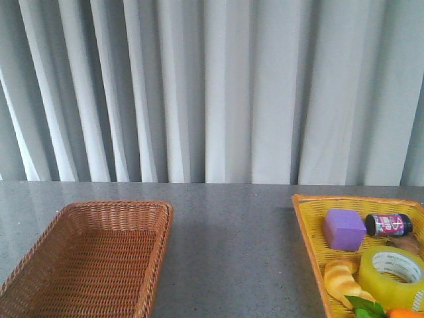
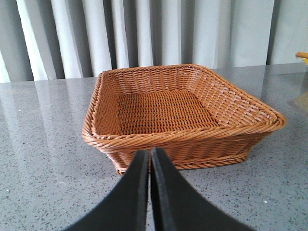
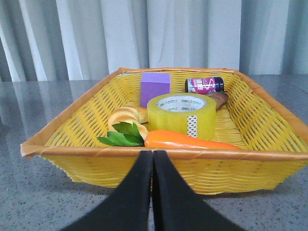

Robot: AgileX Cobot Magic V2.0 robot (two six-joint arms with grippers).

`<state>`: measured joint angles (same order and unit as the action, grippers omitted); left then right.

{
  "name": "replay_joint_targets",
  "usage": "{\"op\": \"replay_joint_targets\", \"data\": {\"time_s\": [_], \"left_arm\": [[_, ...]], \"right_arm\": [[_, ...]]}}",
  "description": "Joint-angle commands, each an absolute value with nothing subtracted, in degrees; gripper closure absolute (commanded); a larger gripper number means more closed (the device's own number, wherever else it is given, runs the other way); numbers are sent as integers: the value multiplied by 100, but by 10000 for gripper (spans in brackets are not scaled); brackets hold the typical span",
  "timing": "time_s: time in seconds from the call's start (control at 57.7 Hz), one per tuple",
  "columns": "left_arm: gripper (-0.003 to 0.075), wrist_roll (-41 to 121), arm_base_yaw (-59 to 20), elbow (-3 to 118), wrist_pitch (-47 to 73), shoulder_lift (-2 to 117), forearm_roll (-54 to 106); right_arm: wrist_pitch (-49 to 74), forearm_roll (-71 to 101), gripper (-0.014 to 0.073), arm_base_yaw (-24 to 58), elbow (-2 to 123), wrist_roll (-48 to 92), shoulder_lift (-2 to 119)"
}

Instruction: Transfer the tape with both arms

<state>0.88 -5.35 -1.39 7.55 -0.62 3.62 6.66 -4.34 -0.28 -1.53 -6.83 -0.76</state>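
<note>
The tape point(image 1: 394, 274), a wide translucent yellow roll with a white printed core, lies flat in the yellow basket point(image 1: 306, 225) at the right. It also shows in the right wrist view point(image 3: 182, 115), in the basket's middle. My right gripper point(image 3: 152, 155) is shut and empty, just outside the near rim of the yellow basket point(image 3: 72, 122). My left gripper point(image 2: 150, 153) is shut and empty, just in front of the brown wicker basket point(image 2: 144, 142). Neither arm shows in the front view.
The brown wicker basket point(image 1: 40, 265) at the left holds nothing. The yellow basket also holds a purple cube point(image 1: 344, 228), a small dark bottle point(image 1: 387, 224), a bread toy point(image 1: 341, 277) and a carrot toy point(image 3: 187, 139) with green leaves. A white curtain hangs behind the grey table point(image 1: 232, 225).
</note>
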Motion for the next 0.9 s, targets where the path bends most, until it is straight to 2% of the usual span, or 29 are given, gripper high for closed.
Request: {"op": "replay_joint_targets", "data": {"time_s": [0.0,0.52,0.694,0.884], "left_arm": [[725,66,-530,-96,376,-151,381],[725,79,-530,-96,376,-151,381],[725,323,-530,-96,376,-151,-314],[725,323,-530,-96,374,-151,-317]], "right_arm": [[271,-448,601,-23,-175,-688,-129],[271,-448,601,-23,-175,-688,-129],[271,-448,601,-23,-175,-688,-129],[258,-448,601,-23,-175,-688,-129]]}}
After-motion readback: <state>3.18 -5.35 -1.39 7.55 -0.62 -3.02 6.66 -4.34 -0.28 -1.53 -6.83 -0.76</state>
